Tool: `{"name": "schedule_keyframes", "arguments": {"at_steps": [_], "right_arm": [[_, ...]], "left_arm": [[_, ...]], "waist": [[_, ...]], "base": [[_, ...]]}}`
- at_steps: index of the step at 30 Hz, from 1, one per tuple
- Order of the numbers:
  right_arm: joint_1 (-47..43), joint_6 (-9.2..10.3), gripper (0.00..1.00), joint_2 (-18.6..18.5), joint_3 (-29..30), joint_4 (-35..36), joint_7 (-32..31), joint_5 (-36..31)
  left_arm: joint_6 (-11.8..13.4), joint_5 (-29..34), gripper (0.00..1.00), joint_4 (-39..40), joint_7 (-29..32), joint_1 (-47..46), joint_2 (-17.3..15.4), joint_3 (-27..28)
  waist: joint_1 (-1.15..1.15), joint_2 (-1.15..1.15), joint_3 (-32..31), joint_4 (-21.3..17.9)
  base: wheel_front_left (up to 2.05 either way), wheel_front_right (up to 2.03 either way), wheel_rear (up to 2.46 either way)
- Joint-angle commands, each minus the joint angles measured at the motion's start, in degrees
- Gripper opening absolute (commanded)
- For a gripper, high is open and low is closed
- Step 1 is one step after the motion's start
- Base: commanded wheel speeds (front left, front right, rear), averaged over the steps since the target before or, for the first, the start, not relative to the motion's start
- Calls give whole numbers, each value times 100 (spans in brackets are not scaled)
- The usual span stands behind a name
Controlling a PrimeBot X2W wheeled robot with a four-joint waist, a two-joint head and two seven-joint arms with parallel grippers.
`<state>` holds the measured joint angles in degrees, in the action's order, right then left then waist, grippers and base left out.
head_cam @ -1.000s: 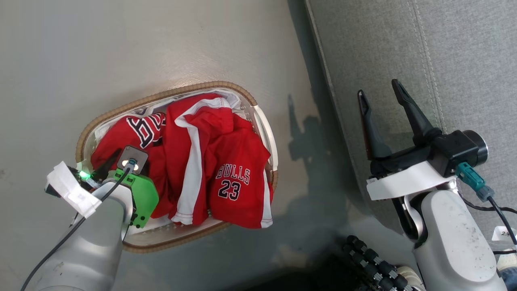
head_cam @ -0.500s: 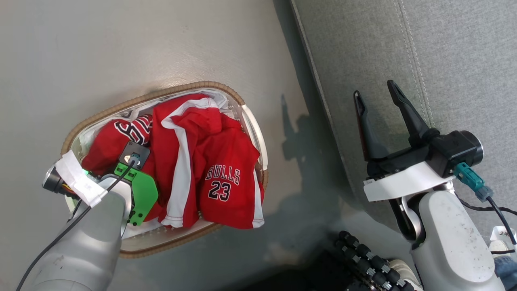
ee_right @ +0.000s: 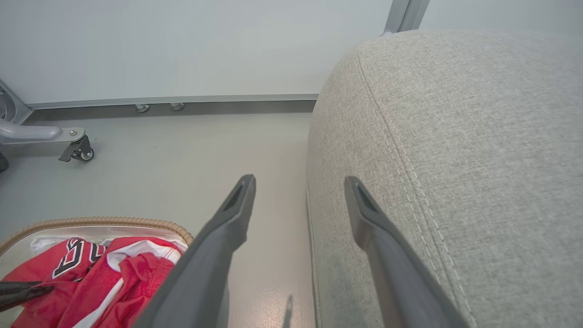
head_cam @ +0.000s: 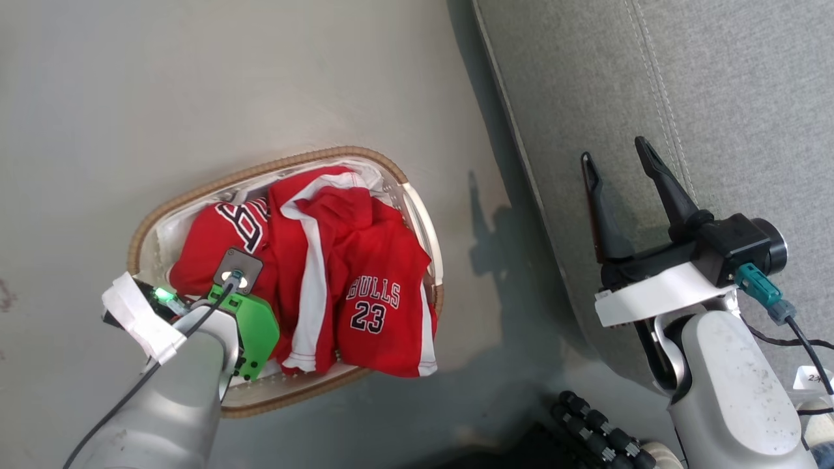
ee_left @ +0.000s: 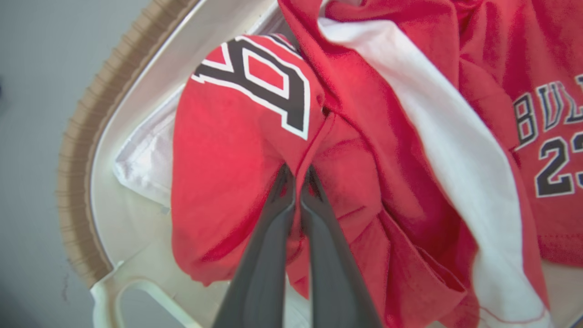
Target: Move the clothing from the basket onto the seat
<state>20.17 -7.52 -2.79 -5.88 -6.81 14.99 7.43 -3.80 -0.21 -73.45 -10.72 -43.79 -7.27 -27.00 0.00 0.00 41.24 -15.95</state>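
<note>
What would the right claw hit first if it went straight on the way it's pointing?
Most likely the grey seat cushion: the open right claw aims at the strip of floor right beside it, and one finger lines up with the cushion's rounded edge. Depth is hard to judge.

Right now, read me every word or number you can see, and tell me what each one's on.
"BULLS": on the red clothing in the basket.
"23": just under it, same garment.
Large black-and-white character on the folded garment: partly hidden, unreadable.
White tag at the head view's lower right: too small to read.
</note>
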Motion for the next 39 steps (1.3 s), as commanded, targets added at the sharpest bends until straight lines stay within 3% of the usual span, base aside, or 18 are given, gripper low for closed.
{"name": "schedule_keyframes", "arguments": {"at_steps": [1, 12, 24, 39], "right_arm": [[-99, 6, 100, -19, 41, -33, 29, -97], [-546, 6, 100, -22, 367, -229, 30, -549], [-1279, 6, 100, -22, 462, -396, 30, -864], [-1876, 6, 100, -21, 241, -425, 30, -914]], "left_arm": [[-37, -70, 0, 30, -115, 113, 28, 15], [-134, -168, 0, 788, -449, 602, 201, -147], [-215, -47, 0, 2490, -452, 1090, -113, -448], [-306, 228, 0, 3335, -352, -35, -365, -830]], "waist": [[0, 0, -268, 191], [0, 0, -1490, 798], [0, 0, -3016, 1205], [0, 0, -4019, 1255]], "base": [[0, 0, 0], [0, 0, 0], [0, 0, 0], [0, 0, 0]]}}
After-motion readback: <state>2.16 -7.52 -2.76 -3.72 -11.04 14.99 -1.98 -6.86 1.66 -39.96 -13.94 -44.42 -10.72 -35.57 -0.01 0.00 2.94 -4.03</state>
